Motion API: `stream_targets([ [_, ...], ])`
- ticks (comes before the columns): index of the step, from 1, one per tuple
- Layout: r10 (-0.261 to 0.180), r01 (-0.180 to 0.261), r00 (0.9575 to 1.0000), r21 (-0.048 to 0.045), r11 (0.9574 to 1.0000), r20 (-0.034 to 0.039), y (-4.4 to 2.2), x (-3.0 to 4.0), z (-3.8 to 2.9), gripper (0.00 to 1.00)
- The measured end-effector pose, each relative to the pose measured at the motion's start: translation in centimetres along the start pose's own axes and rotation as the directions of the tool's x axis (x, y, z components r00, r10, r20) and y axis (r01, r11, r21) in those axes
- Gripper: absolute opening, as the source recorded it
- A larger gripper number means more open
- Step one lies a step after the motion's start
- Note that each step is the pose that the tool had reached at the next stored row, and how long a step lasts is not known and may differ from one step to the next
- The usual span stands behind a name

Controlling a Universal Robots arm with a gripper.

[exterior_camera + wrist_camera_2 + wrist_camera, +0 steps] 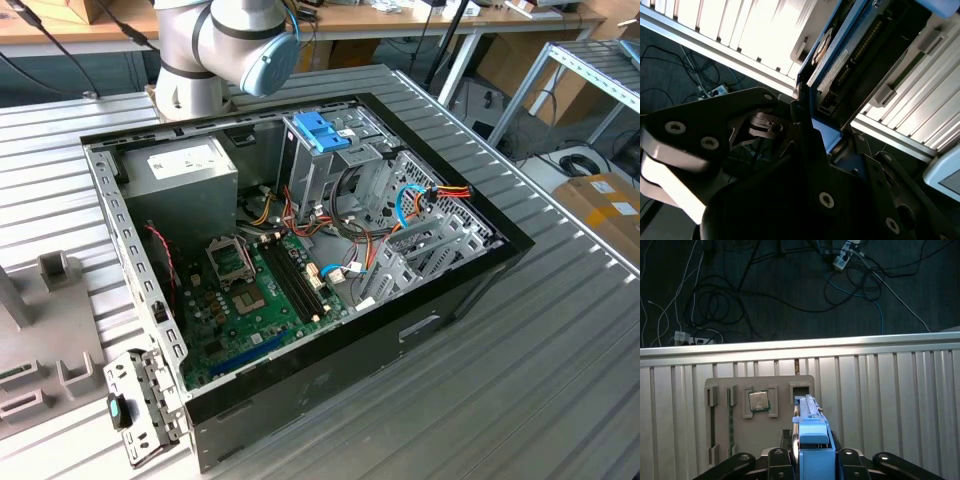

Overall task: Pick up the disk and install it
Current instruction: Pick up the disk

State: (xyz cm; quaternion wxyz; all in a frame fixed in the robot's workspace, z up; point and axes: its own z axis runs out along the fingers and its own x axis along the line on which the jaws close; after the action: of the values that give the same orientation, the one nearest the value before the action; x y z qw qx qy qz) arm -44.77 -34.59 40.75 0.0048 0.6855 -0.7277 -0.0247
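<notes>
In the first wrist view my gripper is shut on the disk, seen edge-on as a bright blue carrier rail between the two dark fingers. The disk hangs above the grey fixture plate, its far end over the plate's empty slot. In the second wrist view the disk shows its dark body, white label and blue rail rising from the gripper. The open computer case lies on the table in the exterior view, and its upright metal drive cage has a light blue tab on top.
The fixture plate carries a square chip and two memory sticks. The ribbed metal table ends at an edge beyond the plate, with cables on the floor past it. The arm's base stands behind the case.
</notes>
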Motion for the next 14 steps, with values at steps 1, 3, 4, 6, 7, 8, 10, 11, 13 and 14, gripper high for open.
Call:
stream_targets([
  [1, 0.000, 0.000, 1.0000, -0.0001, 1.0000, -0.0001, 0.00, 0.00, -0.09, 0.37],
  [3, 0.000, 0.000, 1.0000, 0.0000, 1.0000, 0.0000, 0.01, -0.01, -0.29, 0.37],
  [4, 0.000, 0.000, 1.0000, -0.0001, 1.0000, 0.0000, 0.02, -0.01, -0.44, 0.37],
  [6, 0.000, 0.000, 1.0000, 0.0000, 1.0000, 0.0000, 0.02, -0.02, -0.60, 0.37],
  [7, 0.000, 0.000, 1.0000, 0.0000, 1.0000, 0.0000, 0.03, -0.02, -0.79, 0.37],
  [8, 0.000, 0.000, 1.0000, -0.0001, 1.0000, -0.0001, 0.04, -0.03, -0.89, 0.37],
  [10, 0.000, 0.000, 1.0000, -0.0002, 1.0000, -0.0001, 0.04, -0.03, -1.07, 0.37],
  [11, 0.000, 0.000, 1.0000, -0.0002, 1.0000, -0.0001, 0.05, -0.03, -1.16, 0.37],
  [13, 0.000, 0.000, 1.0000, 0.0000, 1.0000, 0.0000, 0.06, -0.04, -1.44, 0.37],
  [14, 0.000, 0.000, 1.0000, -0.0001, 1.0000, -0.0001, 0.07, -0.04, -1.59, 0.37],
])
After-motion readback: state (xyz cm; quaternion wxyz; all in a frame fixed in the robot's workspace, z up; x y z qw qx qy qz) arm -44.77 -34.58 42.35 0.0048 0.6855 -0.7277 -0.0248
